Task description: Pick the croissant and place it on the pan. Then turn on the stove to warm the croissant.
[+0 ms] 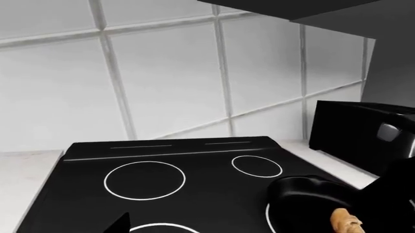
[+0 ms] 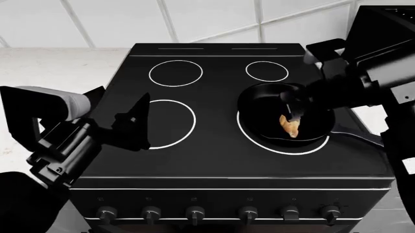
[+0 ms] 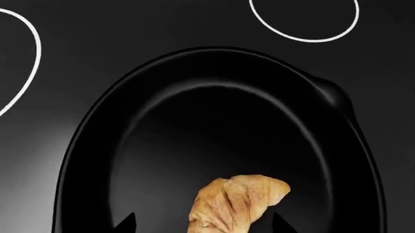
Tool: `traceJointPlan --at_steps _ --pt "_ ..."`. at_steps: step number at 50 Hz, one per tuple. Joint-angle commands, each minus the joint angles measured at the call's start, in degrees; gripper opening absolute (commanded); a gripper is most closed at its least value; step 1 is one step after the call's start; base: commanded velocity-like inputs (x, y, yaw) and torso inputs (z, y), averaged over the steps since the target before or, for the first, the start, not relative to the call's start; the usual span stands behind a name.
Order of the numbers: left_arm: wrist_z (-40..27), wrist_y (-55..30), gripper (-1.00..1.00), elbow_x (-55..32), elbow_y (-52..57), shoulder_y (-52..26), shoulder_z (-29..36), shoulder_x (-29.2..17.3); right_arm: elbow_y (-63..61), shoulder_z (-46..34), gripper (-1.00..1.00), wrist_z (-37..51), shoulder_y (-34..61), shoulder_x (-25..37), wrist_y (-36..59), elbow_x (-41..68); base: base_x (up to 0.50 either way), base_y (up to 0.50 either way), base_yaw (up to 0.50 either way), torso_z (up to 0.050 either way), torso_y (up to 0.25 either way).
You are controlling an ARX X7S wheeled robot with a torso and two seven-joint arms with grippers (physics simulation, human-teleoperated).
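The croissant lies in the black pan on the stove's front right burner. My right gripper hovers just above it, open. In the right wrist view its two fingertips stand wider than the croissant, with a gap on one side, over the pan's floor. My left gripper is open and empty above the front left burner ring. The left wrist view shows one fingertip, the pan and the croissant. The pan's handle points to the front right.
A row of round knobs runs along the stove's front. A black toaster stands on the counter at the back right and also shows in the left wrist view. A white tiled wall is behind. A pale counter lies to the left.
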Motion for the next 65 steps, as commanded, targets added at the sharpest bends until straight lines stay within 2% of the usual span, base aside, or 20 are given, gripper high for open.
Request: traceJointPlan --at_steps 1,15,22,28,35,41,45,54,59,62,65 --pt "-0.53 0.06 1.0 -1.44 0.92 0.42 -0.62 -0.39 -17.69 4.76 1.0 4.65 -2.44 4.57 9.58 3.84 0.0 0.0 0.0 0.0 0.0" --pt "-2.72 -0.34 1.0 -3.58 2.08 0.59 -1.33 -0.69 -43.57 19.92 1.0 17.09 -10.53 7.77 20.1 11.41 0.0 0.0 0.0 0.0 0.0" --pt "-3.53 -0.01 1.0 -4.19 2.26 0.56 -1.93 -0.66 -50.94 22.54 1.0 35.83 -11.95 11.28 20.57 31.2 0.0 0.0 0.0 0.0 0.0" --pt "-4.49 1.32 1.0 -7.45 2.16 0.42 -4.45 -0.14 -56.72 26.51 1.0 48.98 -14.16 12.06 20.38 42.32 0.0 0.0 0.0 0.0 0.0" --pt "-5.96 2.18 1.0 -6.93 2.46 1.11 -5.5 0.17 -62.82 31.16 1.0 63.13 -18.27 12.03 19.43 54.78 0.0 0.0 0.0 0.0 0.0" --pt "-6.24 3.43 1.0 -7.23 3.86 1.69 -7.04 0.17 -67.63 32.86 1.0 75.54 -20.2 11.73 18.04 64.37 0.0 0.0 0.0 0.0 0.0" --pt "-7.68 3.54 1.0 -8.66 3.54 1.64 -7.67 0.38 -72.27 33.31 1.0 79.46 -22.88 12.14 16.01 67.3 0.0 0.0 0.0 0.0 0.0" --pt "-7.94 4.52 1.0 -9.07 4.27 2.99 -9.38 0.02 -79.24 32.86 1.0 94.42 -25.63 12.42 10.05 75.95 0.0 0.0 0.0 0.0 0.0" --pt "-7.03 4.85 1.0 -7.62 5.61 5.09 -9.76 -0.43 -82.4 34.08 1.0 97.42 -28.92 12.45 7.34 75.64 0.0 0.0 0.0 0.0 0.0" --pt "-6.89 5.25 1.0 -7.82 6.83 6.05 -10.61 -0.79 -86.07 38.65 1.0 93.83 -33.79 11.25 4.07 71.31 0.0 0.0 0.0 0.0 0.0" --pt "-6.22 5.77 1.0 -6.28 7.55 7.41 -10.76 -0.57 -88.39 39.25 1.0 93.1 -35.9 11.02 3.71 68.58 0.0 0.0 0.0 0.0 0.0"
